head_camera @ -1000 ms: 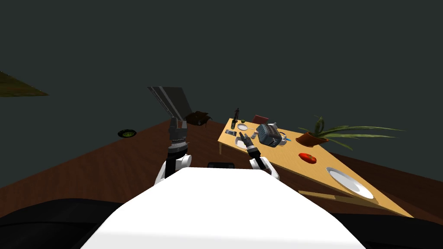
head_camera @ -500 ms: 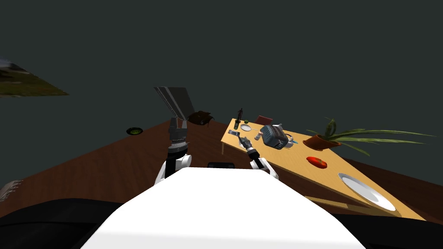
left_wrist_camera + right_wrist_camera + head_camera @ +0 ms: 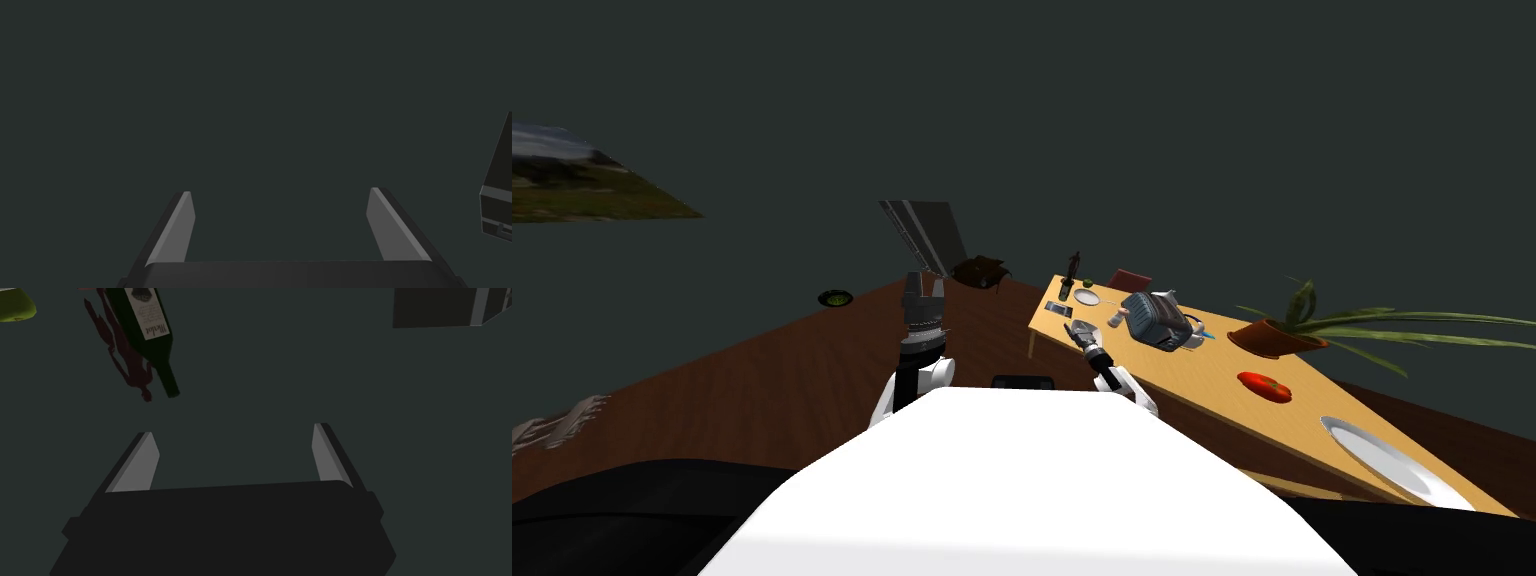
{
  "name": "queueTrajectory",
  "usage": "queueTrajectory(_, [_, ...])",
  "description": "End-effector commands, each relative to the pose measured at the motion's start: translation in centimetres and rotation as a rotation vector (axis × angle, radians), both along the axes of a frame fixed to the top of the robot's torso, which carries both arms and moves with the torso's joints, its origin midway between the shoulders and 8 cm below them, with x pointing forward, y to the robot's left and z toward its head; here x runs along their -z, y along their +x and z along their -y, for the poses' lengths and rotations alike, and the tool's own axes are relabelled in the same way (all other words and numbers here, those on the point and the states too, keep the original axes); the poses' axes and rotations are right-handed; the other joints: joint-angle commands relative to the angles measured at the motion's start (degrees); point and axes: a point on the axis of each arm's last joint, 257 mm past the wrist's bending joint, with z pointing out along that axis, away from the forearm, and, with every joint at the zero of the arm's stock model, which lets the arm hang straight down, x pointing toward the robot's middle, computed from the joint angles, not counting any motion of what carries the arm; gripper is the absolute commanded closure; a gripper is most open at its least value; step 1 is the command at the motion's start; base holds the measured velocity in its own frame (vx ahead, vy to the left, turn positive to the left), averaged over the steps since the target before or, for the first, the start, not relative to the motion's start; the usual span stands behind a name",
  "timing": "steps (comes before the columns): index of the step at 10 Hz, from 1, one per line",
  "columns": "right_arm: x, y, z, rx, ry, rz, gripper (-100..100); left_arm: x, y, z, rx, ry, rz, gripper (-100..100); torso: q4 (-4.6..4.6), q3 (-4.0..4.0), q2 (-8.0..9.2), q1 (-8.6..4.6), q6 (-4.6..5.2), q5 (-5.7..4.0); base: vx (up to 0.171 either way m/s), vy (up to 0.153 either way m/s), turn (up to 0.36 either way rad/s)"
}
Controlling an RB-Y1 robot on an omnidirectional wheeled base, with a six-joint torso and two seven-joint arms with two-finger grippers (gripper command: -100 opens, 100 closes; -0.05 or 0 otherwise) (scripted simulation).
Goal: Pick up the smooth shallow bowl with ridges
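Head view: the tan worktop (image 3: 1212,375) runs off to the right. What I take for the bowl, a small white dish, sits by the right tool, mostly hidden by it; the round one near the worktop's far end is a pan. A dark bottle (image 3: 1068,272) stands just left of the pan, a small green fruit (image 3: 1089,283) lies just beyond it, and a grey-blue appliance (image 3: 1157,320) is to its right. A big white plate (image 3: 1387,462) lies at the near right end, well apart from the dish. It looks too flat to be the bowl, though that is my judgement. The right tool (image 3: 1079,331) hovers at the worktop's left edge, nearer than the dish and not touching it. The left tool (image 3: 923,282) is raised over the floor (image 3: 762,380), well left of the worktop.

Left wrist view: its fingers (image 3: 172,230) stand wide apart and hold nothing.

Right wrist view: these fingers (image 3: 137,463) are also spread and empty. The tool looks level past the bottle, not down at the dish.

The bottle is the main risk. A reach made on this heading, or a wide swing while tilting down, could knock it over. The thin blades may also slip off a low smooth rim and push the dish away. Going for the big plate by mistake would waste the reach.
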Motion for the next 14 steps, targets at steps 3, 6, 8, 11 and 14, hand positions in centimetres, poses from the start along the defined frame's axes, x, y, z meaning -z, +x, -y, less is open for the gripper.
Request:
queueTrajectory(3, [5.0, -1.0, 2.7, -0.005, -0.208, -0.101, -100, 0.0, 0.0, 0.0, 0.000, 0.000, 0.000, 0, 0.00, 0.01, 0.02, 0.13, 0.00, 0.02, 0.006, 0.086, 0.092])
queueTrajectory(6, [7.3, -1.7, 4.6, -0.010, -0.311, -0.150, -100, 0.0, 0.0, 0.0, 0.000, 0.000, 0.000, 0, 0.00, 0.01, 0.01, -0.03, 0.02, 0.00, 0.010, 0.050, 0.030])
queueTrajectory(8, [9.1, -2.4, 6.3, -0.016, -0.401, -0.193, -100, 0.0, 0.0, 0.0, 0.000, 0.000, 0.000, 0, 0.00, 0.01, 0.01, -0.03, 0.02, 0.00, 0.009, 0.053, 0.073])
queueTrajectory(11, [11.6, -3.6, 8.8, -0.018, -0.493, -0.259, -100, 0.0, 0.0, 0.0, 0.000, 0.000, 0.000, 0, 0.01, 0.02, 0.04, -0.06, 0.03, -0.01, 0.002, 0.047, 0.034])
queueTrajectory(14, [13.6, -4.9, 11.3, -0.022, -0.583, -0.319, -100, 0.0, 0.0, 0.0, 0.000, 0.000, 0.000, 0, 0.00, -0.01, -0.02, 0.03, 0.01, 0.01, 0.014, 0.055, 0.060])
